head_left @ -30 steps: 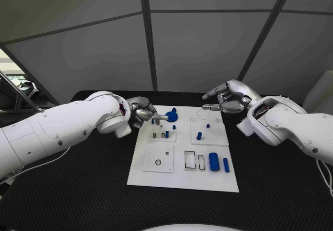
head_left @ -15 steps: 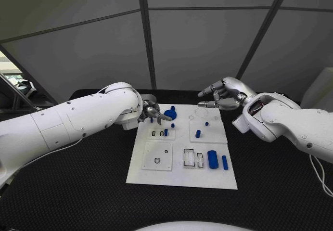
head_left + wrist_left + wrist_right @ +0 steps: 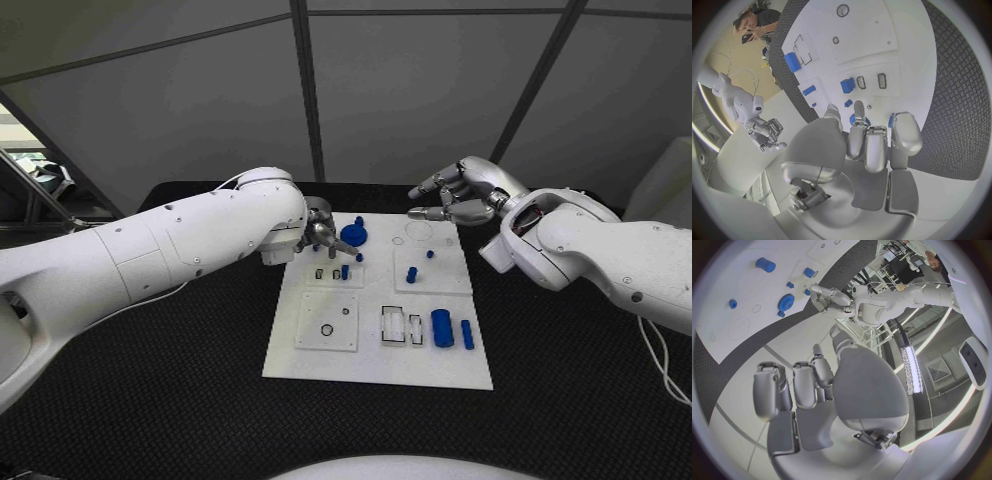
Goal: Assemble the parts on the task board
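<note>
The white task board lies in the middle of the black table. A round blue disc sits at its far left corner, also seen as the disc in the right wrist view. My left hand is right beside it, fingers curled down at its edge. Those fingers leave most of the disc in view and are not gripping it. My right hand hovers over the board's far right corner, fingers loosely bent and holding nothing. Small blue pegs stand mid-board. A thick blue cylinder lies near the right edge.
A thin blue rod lies next to the cylinder. Rectangular slots and a square plate with round holes take up the board's near half. Black table surrounds the board on all sides.
My left arm has reached further across toward the board, while its hand stays by the blue disc. My right hand has drifted slightly to the left and away from me.
</note>
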